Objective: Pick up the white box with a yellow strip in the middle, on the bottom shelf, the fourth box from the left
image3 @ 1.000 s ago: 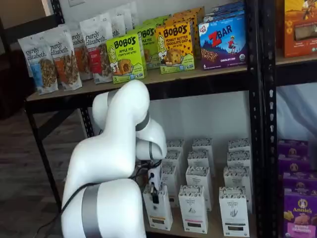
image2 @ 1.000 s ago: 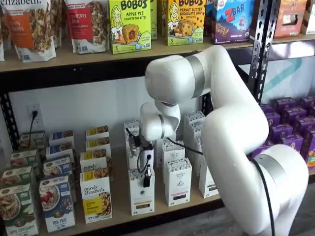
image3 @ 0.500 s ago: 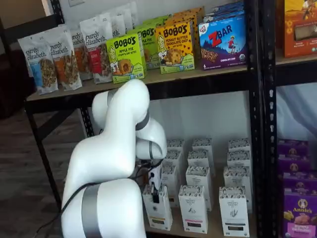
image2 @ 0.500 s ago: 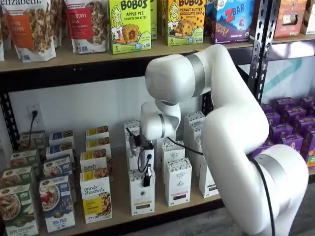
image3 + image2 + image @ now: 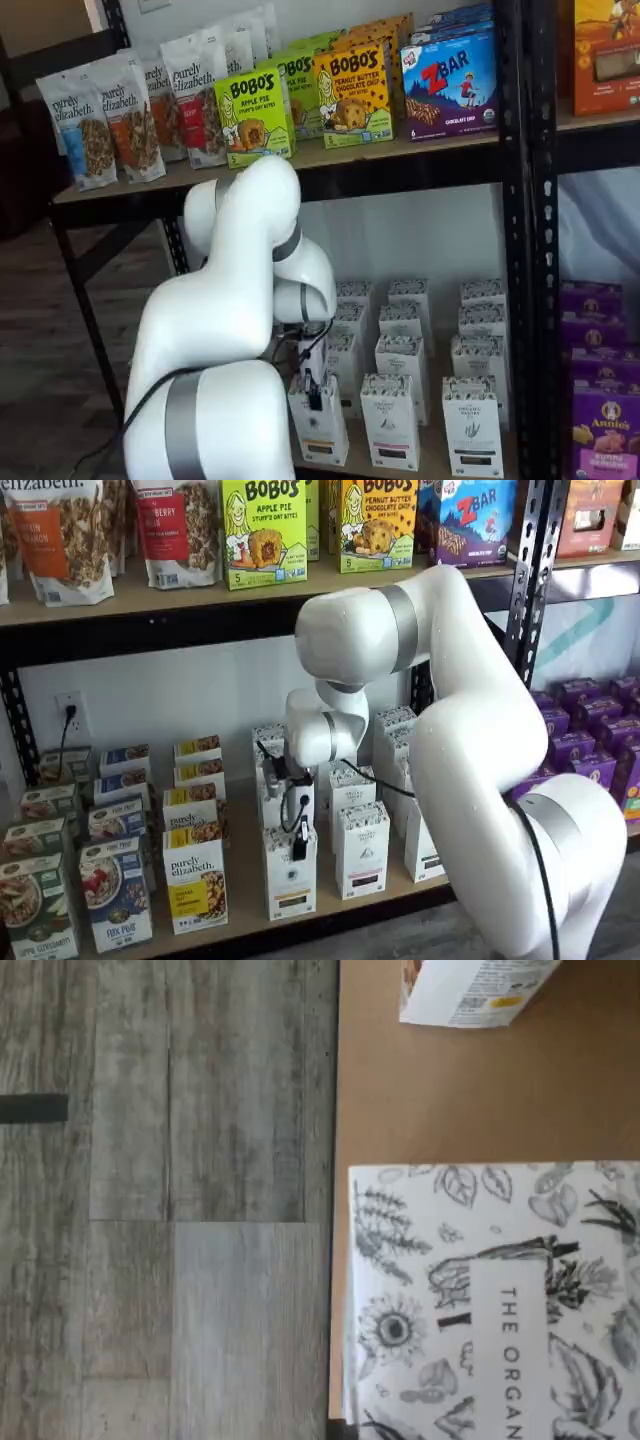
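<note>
The white box with the dark-speckled top stands at the front of the bottom shelf. Its yellow-orange strip shows low on its face in a shelf view. My gripper reaches down over its top. One black finger lies against the box's front face, the other is hidden behind it, and the fingers are closed on the box. The wrist view shows the box's patterned top close up, by the front edge of the tan board.
Same-shaped white cartons with black strips stand right beside the held box and behind it. "purely elizabeth" boxes stand to its left and purple boxes to the right. The upper board hangs above. My arm hides part of the row.
The white box has shifted slightly toward the shelf's front with the gripper on it. The arm's elbow has risen a little.
</note>
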